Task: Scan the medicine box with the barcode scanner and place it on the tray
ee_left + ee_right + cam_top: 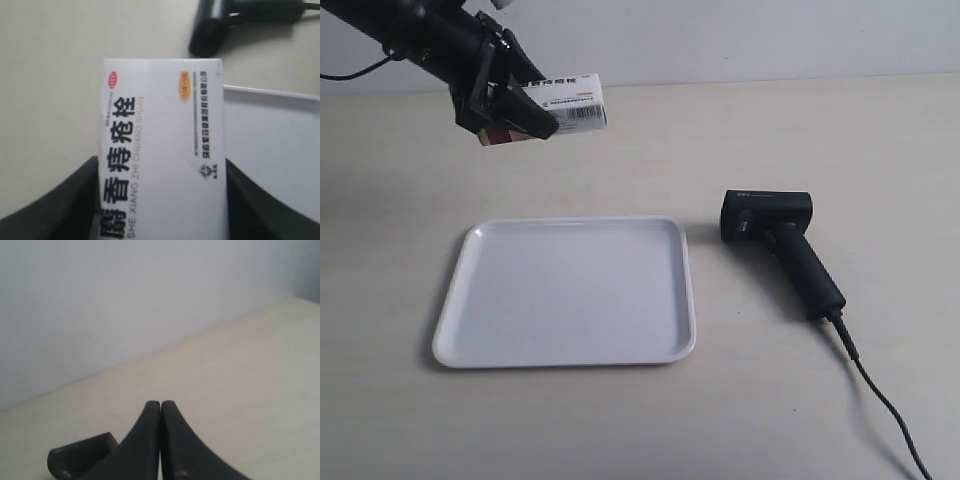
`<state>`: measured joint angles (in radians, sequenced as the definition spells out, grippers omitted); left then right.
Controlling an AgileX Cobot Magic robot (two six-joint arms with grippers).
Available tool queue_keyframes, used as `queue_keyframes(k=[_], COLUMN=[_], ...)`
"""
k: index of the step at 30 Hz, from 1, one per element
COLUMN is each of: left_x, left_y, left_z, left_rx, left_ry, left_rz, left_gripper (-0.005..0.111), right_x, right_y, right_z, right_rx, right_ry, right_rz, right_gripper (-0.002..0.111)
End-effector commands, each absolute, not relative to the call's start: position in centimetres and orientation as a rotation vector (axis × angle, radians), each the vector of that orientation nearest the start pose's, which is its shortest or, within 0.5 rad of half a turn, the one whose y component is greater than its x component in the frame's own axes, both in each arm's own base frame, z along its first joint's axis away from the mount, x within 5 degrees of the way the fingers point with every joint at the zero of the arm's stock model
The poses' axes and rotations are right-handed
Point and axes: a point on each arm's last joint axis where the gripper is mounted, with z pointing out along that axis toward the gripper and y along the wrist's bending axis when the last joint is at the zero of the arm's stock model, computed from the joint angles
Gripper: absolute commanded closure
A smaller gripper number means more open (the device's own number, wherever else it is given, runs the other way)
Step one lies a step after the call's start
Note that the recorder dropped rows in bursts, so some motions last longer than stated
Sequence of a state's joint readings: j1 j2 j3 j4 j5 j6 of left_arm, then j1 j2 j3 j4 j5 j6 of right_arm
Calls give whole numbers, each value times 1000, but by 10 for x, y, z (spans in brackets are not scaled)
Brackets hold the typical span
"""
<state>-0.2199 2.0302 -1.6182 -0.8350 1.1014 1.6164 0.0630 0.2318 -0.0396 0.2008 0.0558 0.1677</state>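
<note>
The left end effector grips the medicine box by its red end — long axis level, lifted clear of the tray — while the right end effector is closed, empty.

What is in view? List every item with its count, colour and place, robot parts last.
medicine box: one, white with dark print and a dark red end, held off the table beyond the tray.
tray: one, white, flat on the table, nothing on it.
barcode scanner: one, black, lying on the table beside the tray, cable trailing off.
table: one, pale beige.
left gripper: one, black, shut on the medicine box.
right gripper: one, black, shut, holding nothing, seen only in the right wrist view.
</note>
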Motion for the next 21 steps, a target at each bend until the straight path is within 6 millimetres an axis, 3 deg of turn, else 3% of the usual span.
queue_keyframes(k=[1,5,9,12,16,21], left_x=[348,301,272,265,272,272], left_y=[-170,-185,-186,-181,-175,-175], left_z=[247,245,232,217,207,207], left_rx=[1765,1768,1793,1798,1703,1698], left_ry=[1739,1659,1616,1638,1709,1712], left_rz=[-625,-490,-519,-516,-379,-368], left_gripper=[106,106,106,106,106,106], right_x=[108,149,188,217,245,268], right_y=[13,43,80,102,118,129], right_z=[213,202,184,162,137,118], right_rx=[248,73,-83,-201,-252,-379], right_ry=[1939,2150,2216,2337,2473,2510], right_rz=[328,368,371,319,278,225], right_gripper=[108,104,84,62,34,19])
